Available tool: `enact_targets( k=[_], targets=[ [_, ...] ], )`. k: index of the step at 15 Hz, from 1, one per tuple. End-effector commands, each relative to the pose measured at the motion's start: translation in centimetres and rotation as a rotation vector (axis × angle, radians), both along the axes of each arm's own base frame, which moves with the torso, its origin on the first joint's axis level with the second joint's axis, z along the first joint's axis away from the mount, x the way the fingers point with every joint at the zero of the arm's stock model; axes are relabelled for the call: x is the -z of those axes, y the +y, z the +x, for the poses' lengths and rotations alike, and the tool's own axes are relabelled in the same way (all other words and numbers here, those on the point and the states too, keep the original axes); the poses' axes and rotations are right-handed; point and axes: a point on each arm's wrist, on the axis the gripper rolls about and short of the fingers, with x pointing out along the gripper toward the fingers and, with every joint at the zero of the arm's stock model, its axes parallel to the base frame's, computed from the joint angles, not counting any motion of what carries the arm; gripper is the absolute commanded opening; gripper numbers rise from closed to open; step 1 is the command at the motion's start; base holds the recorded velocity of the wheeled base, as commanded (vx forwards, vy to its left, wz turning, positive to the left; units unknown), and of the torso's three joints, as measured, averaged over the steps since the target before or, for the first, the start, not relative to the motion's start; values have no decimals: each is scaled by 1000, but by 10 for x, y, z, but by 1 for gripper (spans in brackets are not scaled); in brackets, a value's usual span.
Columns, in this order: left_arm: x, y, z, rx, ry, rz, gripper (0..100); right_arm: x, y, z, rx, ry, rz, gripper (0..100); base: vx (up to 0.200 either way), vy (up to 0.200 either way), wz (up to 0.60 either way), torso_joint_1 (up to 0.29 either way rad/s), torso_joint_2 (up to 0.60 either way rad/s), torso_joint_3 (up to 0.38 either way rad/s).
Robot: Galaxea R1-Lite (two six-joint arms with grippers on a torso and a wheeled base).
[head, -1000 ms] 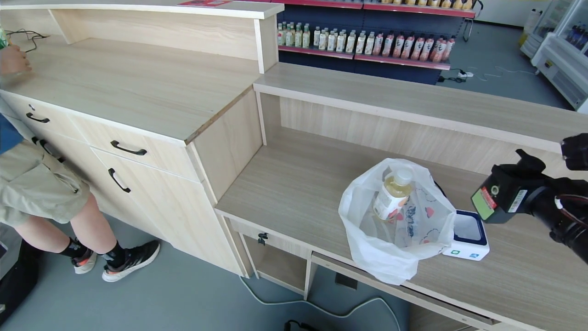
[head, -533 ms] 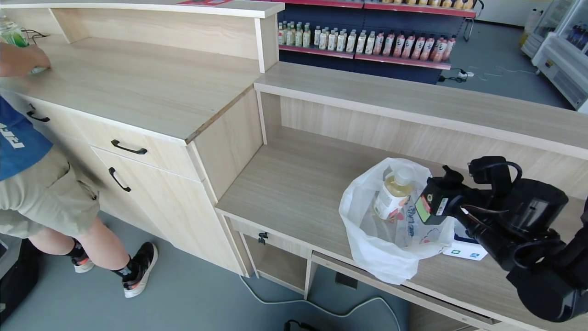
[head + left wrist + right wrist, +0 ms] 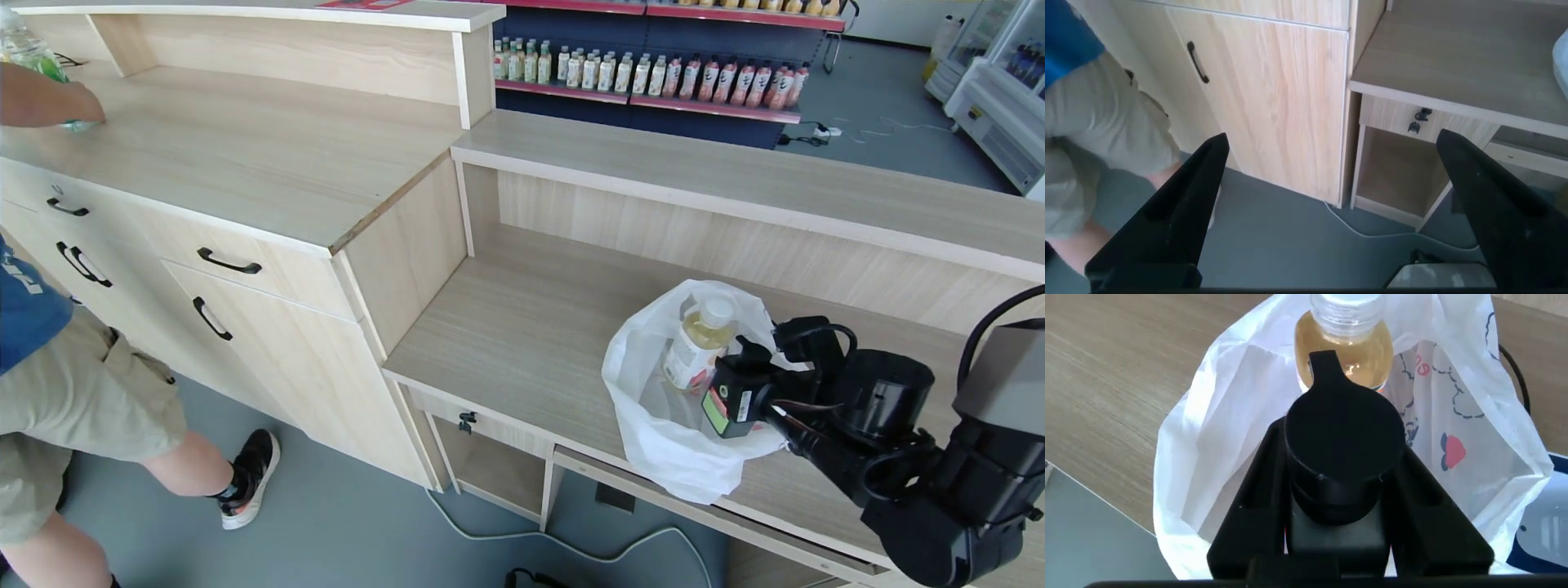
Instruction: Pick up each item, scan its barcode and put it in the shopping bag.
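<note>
Bright, even overhead light is filling the shop and falling flat on the table (image 3: 522,327). Soft shadows are lying in the recess under the far ledge and beneath the near table edge. Light is passing through the thin shopping bag (image 3: 653,457) and making the bottle (image 3: 1343,351) glow amber. The black item (image 3: 1343,449) is reading as a dark mass. The left fingers (image 3: 1167,229) are showing as silhouettes against the paler floor (image 3: 1290,237). Straight table edges are bowing toward the head view's borders.
</note>
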Motion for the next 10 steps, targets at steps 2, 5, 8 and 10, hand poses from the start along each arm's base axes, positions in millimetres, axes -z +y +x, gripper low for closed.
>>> enact_targets(
  k=[2, 5, 8, 10],
  targets=[
    [0, 0, 0, 0, -2, 0, 100, 10, 0, 4, 4, 27, -7, 0, 0, 0, 0, 0, 0, 0],
    [0, 0, 0, 0, -2, 0, 100, 15, 1, 10, 4, 31, -12, 0, 0, 0, 0, 0, 0, 0],
    [0, 0, 0, 0, 0, 0, 100, 22, 2, 12, 3, 48, -22, 0, 0, 0, 0, 0, 0, 0],
    [0, 0, 0, 0, -2, 0, 100, 27, 1, 13, 1, 62, -47, 0, 0, 0, 0, 0, 0, 0]
  ],
)
